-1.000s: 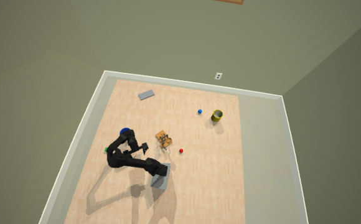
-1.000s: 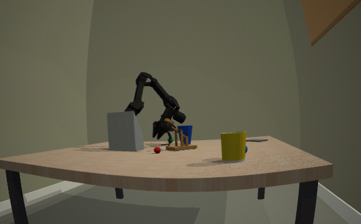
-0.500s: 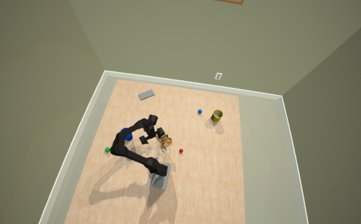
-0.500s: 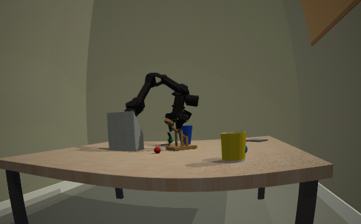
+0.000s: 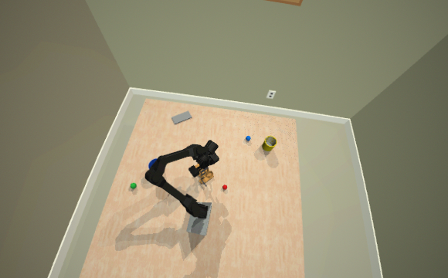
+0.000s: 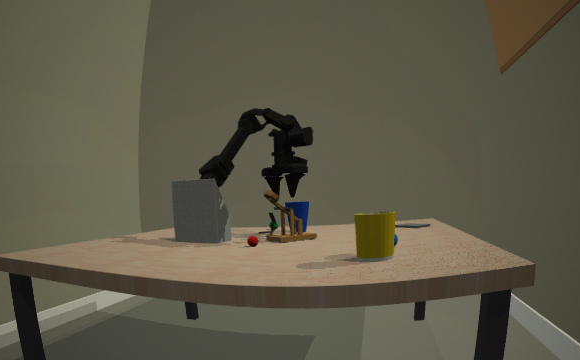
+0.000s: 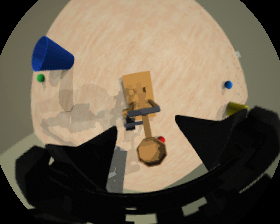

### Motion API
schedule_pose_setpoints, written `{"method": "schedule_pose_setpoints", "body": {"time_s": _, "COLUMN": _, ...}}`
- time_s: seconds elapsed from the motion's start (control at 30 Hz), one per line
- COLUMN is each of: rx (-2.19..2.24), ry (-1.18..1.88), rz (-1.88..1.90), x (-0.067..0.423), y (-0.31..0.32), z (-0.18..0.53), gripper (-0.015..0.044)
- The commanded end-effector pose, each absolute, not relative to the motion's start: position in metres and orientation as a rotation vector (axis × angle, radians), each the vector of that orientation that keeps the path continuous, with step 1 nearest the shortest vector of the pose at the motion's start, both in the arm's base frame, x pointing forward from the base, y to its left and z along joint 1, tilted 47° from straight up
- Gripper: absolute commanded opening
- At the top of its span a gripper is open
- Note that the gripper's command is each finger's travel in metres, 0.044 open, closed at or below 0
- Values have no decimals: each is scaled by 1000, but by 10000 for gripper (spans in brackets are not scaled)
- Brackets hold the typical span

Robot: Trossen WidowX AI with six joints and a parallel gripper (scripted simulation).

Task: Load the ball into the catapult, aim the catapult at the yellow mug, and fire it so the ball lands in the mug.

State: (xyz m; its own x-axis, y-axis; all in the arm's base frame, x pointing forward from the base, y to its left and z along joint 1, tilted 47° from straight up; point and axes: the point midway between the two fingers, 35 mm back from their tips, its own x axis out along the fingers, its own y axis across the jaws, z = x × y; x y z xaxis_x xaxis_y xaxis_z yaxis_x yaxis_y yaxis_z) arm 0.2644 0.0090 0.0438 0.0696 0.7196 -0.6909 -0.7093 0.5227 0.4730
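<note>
Your fingers (image 6: 273, 183) are standing spread wide and gripping nothing, pointing straight down and hovering just above the catapult (image 6: 288, 220), with its raised cup end showing between the two tips in the wrist view (image 7: 151, 151). The catapult is sitting upright on the counter (image 6: 280, 280), its wooden base flat and its throwing arm slanting up toward the fingers. The red ball (image 6: 253, 241) is lying on the counter just beside the catapult, on the side toward the grey pedestal (image 6: 197, 212) that is carrying your arm, and it is touching neither the catapult nor the fingers. A blue cup (image 6: 298, 214) is standing right behind the catapult in the exterior view, and a green ball (image 5: 133, 185) is resting beyond it, well apart from the catapult. The yellow mug (image 6: 374, 235) is standing upright well away from the catapult on the opposite side from the pedestal, with a blue ball (image 5: 248, 138) lying near it. A flat grey slab (image 5: 181, 117) is lying far from the catapult near the counter's edge.
</note>
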Motion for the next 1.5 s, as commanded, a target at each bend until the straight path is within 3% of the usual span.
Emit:
{"method": "schedule_pose_setpoints", "body": {"time_s": 0.0, "rx": 8, "ry": 1036, "rz": 1083, "x": 265, "y": 8, "z": 44, "gripper": 361}}
{"method": "schedule_pose_setpoints", "body": {"time_s": 0.47, "rx": 8, "ry": 1036, "rz": 1083, "x": 265, "y": 8, "z": 44, "gripper": 0}}
{"method": "schedule_pose_setpoints", "body": {"time_s": 1.47, "rx": 8, "ry": 1036, "rz": 1082, "x": 259, "y": 20, "z": 12, "gripper": 0}}
